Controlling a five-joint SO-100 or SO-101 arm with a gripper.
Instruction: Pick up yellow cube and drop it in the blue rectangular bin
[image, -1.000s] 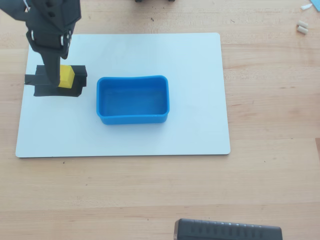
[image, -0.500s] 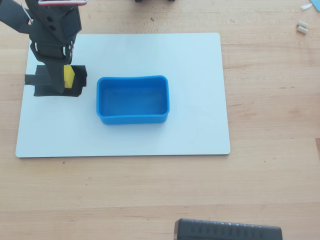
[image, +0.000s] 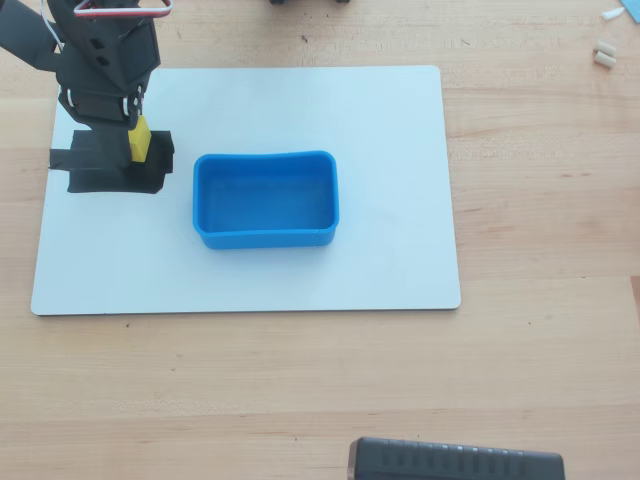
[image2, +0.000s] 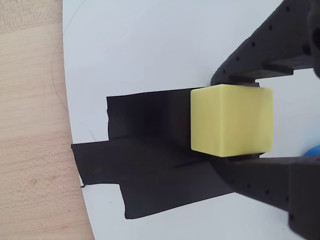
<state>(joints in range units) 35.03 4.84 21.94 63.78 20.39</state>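
The yellow cube sits between my black gripper's two fingers, over the black tape patch at the left of the white board. Both fingers press its sides in the wrist view, so the gripper is shut on it. I cannot tell whether the cube rests on the tape or is slightly lifted. The blue rectangular bin stands empty near the board's middle, to the right of the gripper in the overhead view; a sliver of it shows in the wrist view.
The white board lies on a wooden table. A dark device sits at the table's near edge. Small white bits lie at the top right. The arm's body rises over the board's upper left corner.
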